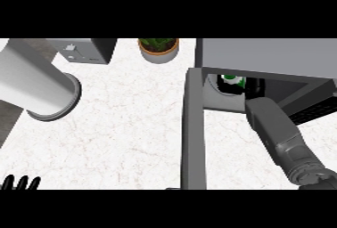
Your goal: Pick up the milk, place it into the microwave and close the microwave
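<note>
Milk is seen inside the open microwave, right hand tucked in beside it, grip can't be told tbh. Left hand is rested open at the lower-left edge.

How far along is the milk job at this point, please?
Done: the milk is inside the microwave. In hand: the right hand is in there beside it; its hold is hidden. Left: pull out and shut the door, which stands open. The left hand rests at the lower left.
</note>
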{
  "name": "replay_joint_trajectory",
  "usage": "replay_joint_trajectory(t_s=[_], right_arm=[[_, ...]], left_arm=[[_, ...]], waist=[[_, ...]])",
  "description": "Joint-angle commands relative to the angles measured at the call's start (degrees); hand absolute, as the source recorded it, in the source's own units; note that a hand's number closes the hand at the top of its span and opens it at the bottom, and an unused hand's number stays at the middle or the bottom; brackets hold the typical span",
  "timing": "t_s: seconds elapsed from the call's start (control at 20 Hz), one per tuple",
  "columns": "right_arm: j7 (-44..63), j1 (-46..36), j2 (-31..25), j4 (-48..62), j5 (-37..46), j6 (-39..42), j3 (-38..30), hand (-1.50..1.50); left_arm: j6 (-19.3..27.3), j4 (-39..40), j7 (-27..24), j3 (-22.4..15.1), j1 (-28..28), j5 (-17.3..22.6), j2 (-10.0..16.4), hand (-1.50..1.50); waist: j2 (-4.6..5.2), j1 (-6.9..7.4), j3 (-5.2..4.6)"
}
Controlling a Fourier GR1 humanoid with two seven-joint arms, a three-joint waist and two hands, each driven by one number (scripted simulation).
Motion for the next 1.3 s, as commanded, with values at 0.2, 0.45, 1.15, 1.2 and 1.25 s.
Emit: replay_joint_trajectory(t_s=[0.2,0.45,1.15,1.2,1.25], right_arm=[[-5.96,-1.91,0.06,-1.94,-3.05,-2.63,-4.41,1.5],[-4.48,-4.69,0.05,0.14,-0.29,-14.21,-3.36,1.5],[12.14,1.42,-5.8,9.02,6.76,-32.14,1.14,-1.5],[14.18,2.38,-5.66,9.05,8.01,-33.33,2.32,-1.5],[16.1,2.19,-5.48,9.07,8.54,-33.17,2.79,-1.5]], left_arm=[[0.16,1.17,0.13,1.07,-1.52,0.35,0.41,-1.5],[-0.16,2.69,0.58,1.47,-2.97,0.18,1.25,-1.5],[-1.06,3.14,0.38,1.13,-4.57,-0.08,1.78,-1.5],[-1.33,3.27,0.52,1.96,-4.34,-0.29,2.72,-1.5],[-0.92,3.77,0.35,1.03,-5.6,-0.48,1.78,-1.5]], waist=[[0.53,0.62,0.11],[0.78,1.33,-0.07],[2.74,3.43,-0.7],[2.68,3.77,-0.68],[3.05,3.78,-0.64]])
